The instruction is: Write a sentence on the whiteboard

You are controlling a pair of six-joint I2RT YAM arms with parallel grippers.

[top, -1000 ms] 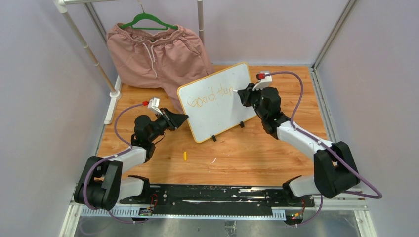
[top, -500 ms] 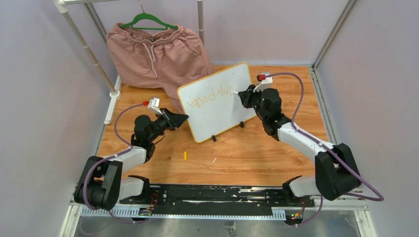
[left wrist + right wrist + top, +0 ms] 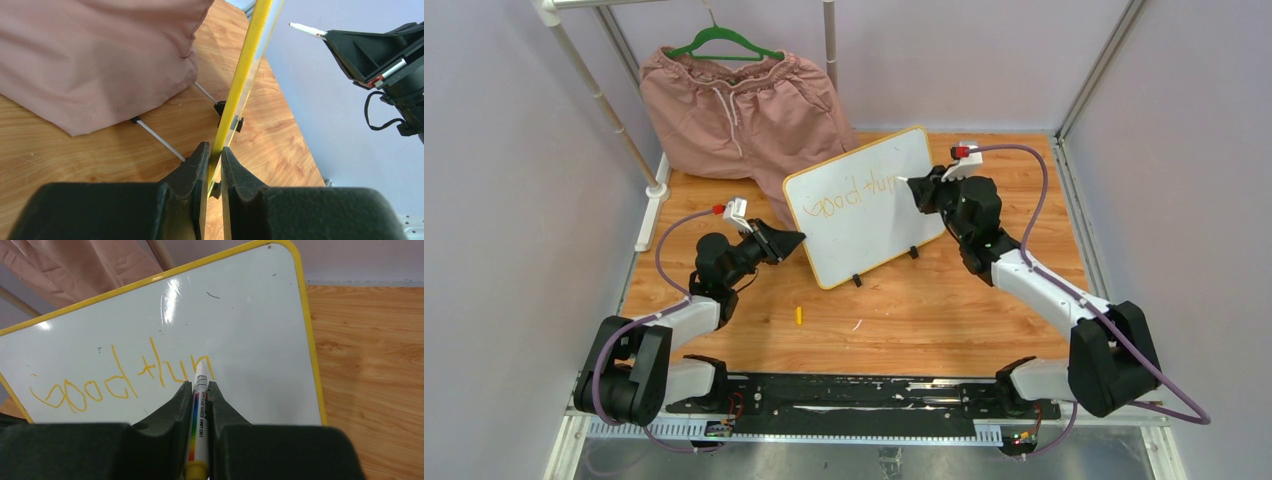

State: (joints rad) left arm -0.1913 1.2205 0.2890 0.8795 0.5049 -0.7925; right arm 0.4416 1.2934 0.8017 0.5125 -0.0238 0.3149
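- Foreground: small yellow piece [image 3: 799, 316], possibly a pen cap, lies loose on the table [image 3: 944, 300], well apart from both arms.
- Left gripper [image 3: 214, 155]: my fingers are nearly closed. They pinch the yellow frame at the lower left edge of the whiteboard [image 3: 874, 225], which stands tilted on its clip feet [image 3: 857, 281] mid-table.
- Right gripper [image 3: 200, 385]: fingers are closed around the marker [image 3: 198, 415], its tip aimed at the board face just after the last stroke. In the left wrist view the tip appears slightly off the surface, though I cannot be sure.
- Sentence [image 3: 120, 375]: "good" and the start of a second word stand in orange; I judge the task under halfway.
- Risks: pressing too hard could tip the board backward or twist it in the left pinch, skewing the line. Too light a touch would leave gaps. The marker may slip in its narrow grip. Space to the right is limited, so letters could run into the frame.
- Background: pink shorts [image 3: 734, 100] on a green hanger [image 3: 724, 42], behind the board.
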